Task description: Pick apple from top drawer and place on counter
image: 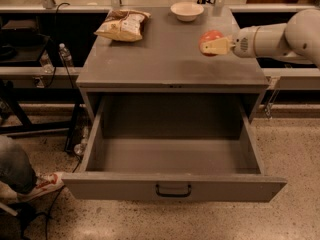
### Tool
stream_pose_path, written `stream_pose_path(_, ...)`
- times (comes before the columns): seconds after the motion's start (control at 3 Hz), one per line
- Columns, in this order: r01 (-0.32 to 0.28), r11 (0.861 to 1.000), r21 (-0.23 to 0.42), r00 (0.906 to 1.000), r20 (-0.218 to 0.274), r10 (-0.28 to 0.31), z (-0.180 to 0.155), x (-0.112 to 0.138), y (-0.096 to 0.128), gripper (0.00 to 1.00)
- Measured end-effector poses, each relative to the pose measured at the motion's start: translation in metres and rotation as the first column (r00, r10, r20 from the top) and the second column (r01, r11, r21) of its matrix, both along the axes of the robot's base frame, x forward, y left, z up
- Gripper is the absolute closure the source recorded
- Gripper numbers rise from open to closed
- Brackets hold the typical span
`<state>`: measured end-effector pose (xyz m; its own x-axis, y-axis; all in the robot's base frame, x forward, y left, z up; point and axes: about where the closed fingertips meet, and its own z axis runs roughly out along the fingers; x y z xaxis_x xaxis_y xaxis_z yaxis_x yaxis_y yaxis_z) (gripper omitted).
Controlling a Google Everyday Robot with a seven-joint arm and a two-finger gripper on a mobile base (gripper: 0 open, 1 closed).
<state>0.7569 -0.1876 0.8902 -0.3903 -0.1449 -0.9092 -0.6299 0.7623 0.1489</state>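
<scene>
- Gripper (208, 45) reaches in from the right of the view on a white arm (280, 34) and sits over the right part of the counter (165, 59).
- Its cream fingers (218, 46) are closed on the apple (211, 35); red skin shows above the near finger.
- Cannot tell whether the apple touches the counter; a soft shadow lies just under the gripper.
- White bowl (187, 10): beyond the gripper toward the far counter edge, near but apart.
- Chip bag (122, 25): well to the gripper's left in view, far corner.
- Top drawer (175, 186): below and in front of the gripper, pulled fully open, black handle (173, 190) at centre of the front panel.
- Shoe (44, 183) on the floor, far lower left of the gripper.
</scene>
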Motion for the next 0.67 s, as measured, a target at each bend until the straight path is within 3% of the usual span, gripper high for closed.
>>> stream_pose_path(0.67,-0.039,0.999,-0.025,0.9991,-0.015,0.039,-0.021,0.017,0.025,0.95)
